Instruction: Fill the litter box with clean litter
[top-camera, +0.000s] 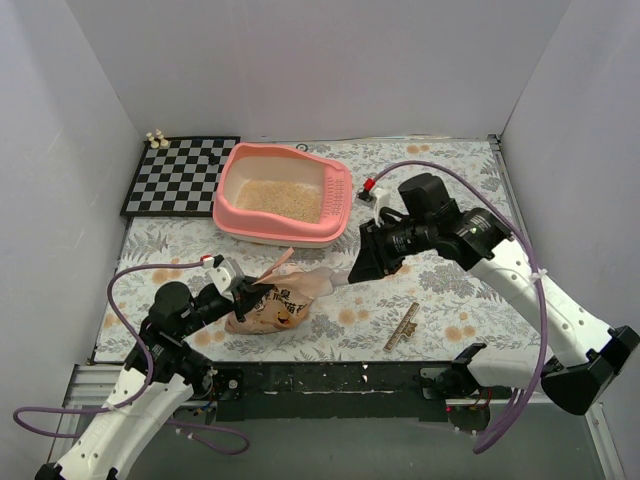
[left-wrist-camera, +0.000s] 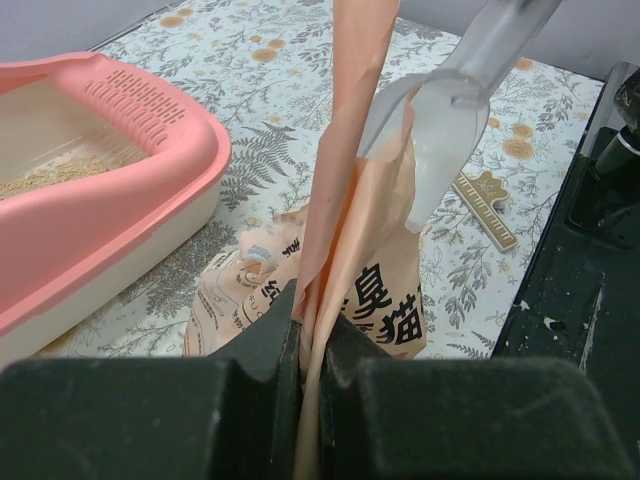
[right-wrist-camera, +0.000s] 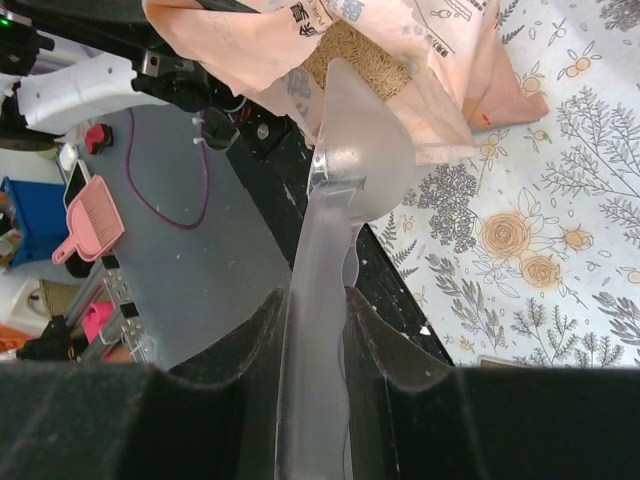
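At the back of the table (top-camera: 455, 300), beside a checkerboard (top-camera: 180, 176), the litter box (top-camera: 228, 208) holds a thin layer of litter (top-camera: 282, 198). Nearer, the left gripper (left-wrist-camera: 308, 338) pinches the bag (left-wrist-camera: 372, 292) by its edge; the right gripper (right-wrist-camera: 318, 318) clamps the scoop (right-wrist-camera: 356, 165), bowl at the bag's mouth.

Bright, even light falls from overhead; a soft shadow lies beside the litter box (top-camera: 285, 195). Both wrist views blur nearest the lens.
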